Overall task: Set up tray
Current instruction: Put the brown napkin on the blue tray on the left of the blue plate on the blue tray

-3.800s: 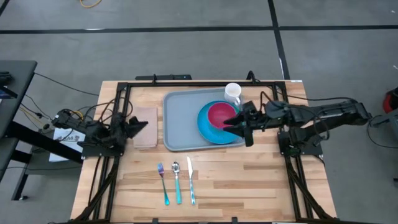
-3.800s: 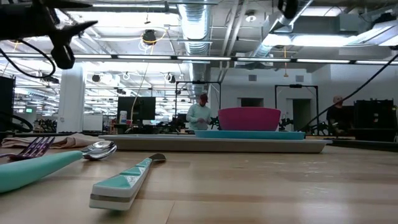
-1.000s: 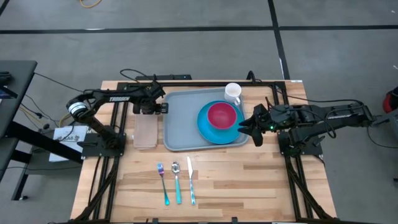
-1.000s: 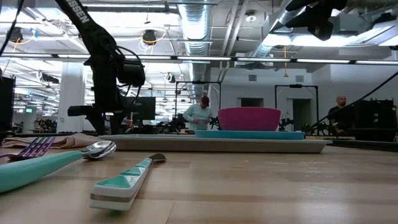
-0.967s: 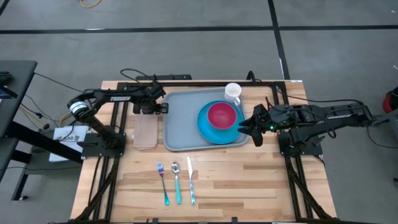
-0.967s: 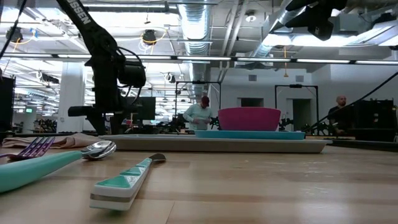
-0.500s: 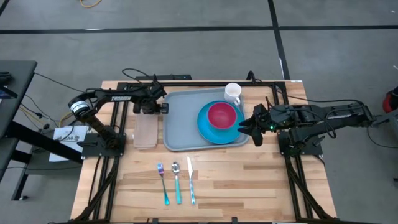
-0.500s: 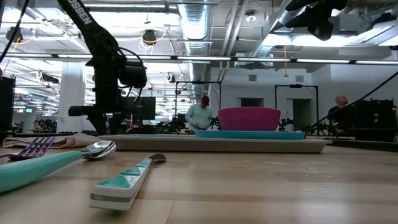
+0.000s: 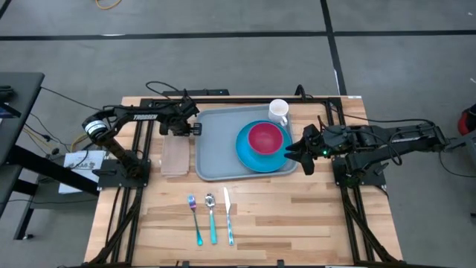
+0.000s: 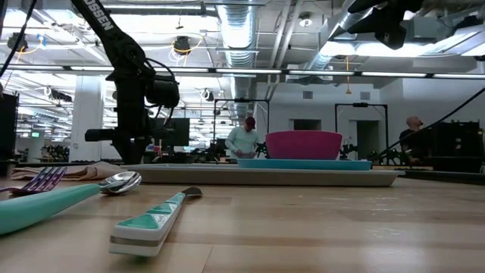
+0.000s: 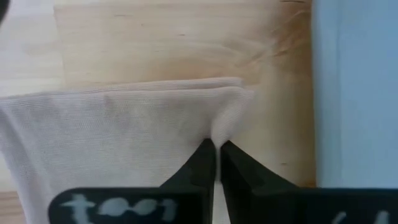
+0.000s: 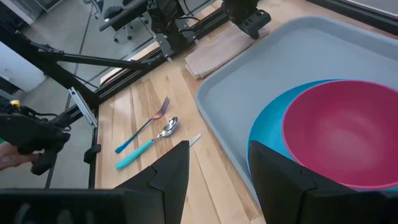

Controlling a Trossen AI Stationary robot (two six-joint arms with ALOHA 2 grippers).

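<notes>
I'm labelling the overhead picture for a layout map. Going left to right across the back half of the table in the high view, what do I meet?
Napkin, pinched at its far edge by the shut left pincer → tray → blue plate carrying the pink bowl → open right pincer.

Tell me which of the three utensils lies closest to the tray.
The knife, rightmost of the three. Its tip points up toward the tray, nearer the rim than the spoon in the middle or the purple-tined fork on the outside.
</notes>
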